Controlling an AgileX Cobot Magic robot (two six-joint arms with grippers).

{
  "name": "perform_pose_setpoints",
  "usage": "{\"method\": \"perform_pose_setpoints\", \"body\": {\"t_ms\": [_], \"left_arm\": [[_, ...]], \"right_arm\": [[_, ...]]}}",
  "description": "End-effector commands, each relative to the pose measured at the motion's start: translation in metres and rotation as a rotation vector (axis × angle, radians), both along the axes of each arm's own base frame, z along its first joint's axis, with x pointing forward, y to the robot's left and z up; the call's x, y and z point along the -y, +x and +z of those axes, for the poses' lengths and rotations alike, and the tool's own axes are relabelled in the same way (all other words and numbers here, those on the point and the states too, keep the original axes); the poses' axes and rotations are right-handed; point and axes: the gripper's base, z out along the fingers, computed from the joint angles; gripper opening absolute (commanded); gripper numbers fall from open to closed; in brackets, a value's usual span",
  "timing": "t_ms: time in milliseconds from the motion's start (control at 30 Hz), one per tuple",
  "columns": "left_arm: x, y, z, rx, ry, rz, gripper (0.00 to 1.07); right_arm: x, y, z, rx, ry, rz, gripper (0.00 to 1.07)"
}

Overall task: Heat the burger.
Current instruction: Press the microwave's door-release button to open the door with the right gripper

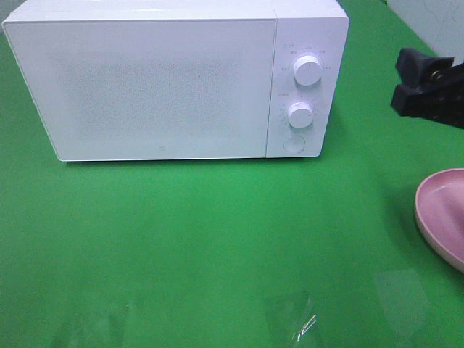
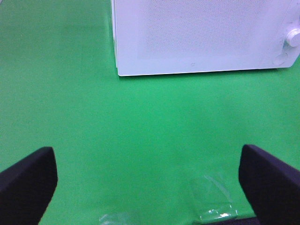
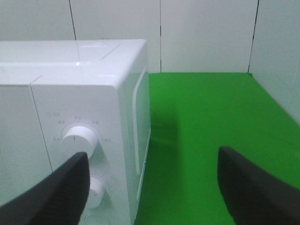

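The burger is out of view in all three views. A white microwave (image 1: 145, 87) stands at the back of the green table with its door shut; it also shows in the left wrist view (image 2: 197, 37) and the right wrist view (image 3: 70, 93). My right gripper (image 1: 428, 87) hangs open to the right of the microwave, level with its control panel, its dark fingers (image 3: 258, 187) holding nothing. My left gripper (image 2: 147, 183) is open and empty above the bare cloth in front of the microwave; it does not show in the high view.
Two white knobs (image 1: 308, 70) (image 1: 299, 114) and a round button (image 1: 293, 143) sit on the microwave's right panel. A pink plate (image 1: 444, 214) lies at the right edge, its visible part bare. Clear tape patches (image 1: 297, 319) shine near the front edge.
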Motion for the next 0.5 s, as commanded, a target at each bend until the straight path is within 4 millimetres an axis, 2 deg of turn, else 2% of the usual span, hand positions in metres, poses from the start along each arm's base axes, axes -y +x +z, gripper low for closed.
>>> {"method": "perform_pose_setpoints", "body": {"t_ms": [33, 67, 167, 233, 333, 500], "left_arm": [[0.000, -0.003, 0.000, 0.028, -0.001, -0.008, 0.98], [0.000, -0.003, 0.000, 0.028, -0.001, -0.008, 0.98], [0.000, -0.003, 0.000, 0.028, -0.001, -0.008, 0.98], [0.000, -0.003, 0.000, 0.028, -0.001, -0.008, 0.98], [0.000, -0.003, 0.000, 0.028, -0.001, -0.008, 0.98], [0.000, -0.003, 0.000, 0.028, -0.001, -0.008, 0.98]], "right_arm": [[-0.007, 0.004, -0.008, 0.000, -0.014, -0.007, 0.73], [-0.014, 0.006, -0.015, -0.001, -0.024, -0.002, 0.73], [-0.020, 0.008, -0.021, -0.002, -0.037, 0.005, 0.73], [-0.032, 0.012, -0.040, -0.038, -0.068, 0.007, 0.73], [-0.033, 0.013, -0.044, -0.041, -0.071, 0.005, 0.73], [-0.040, 0.018, -0.067, -0.082, -0.060, 0.005, 0.73]]}}
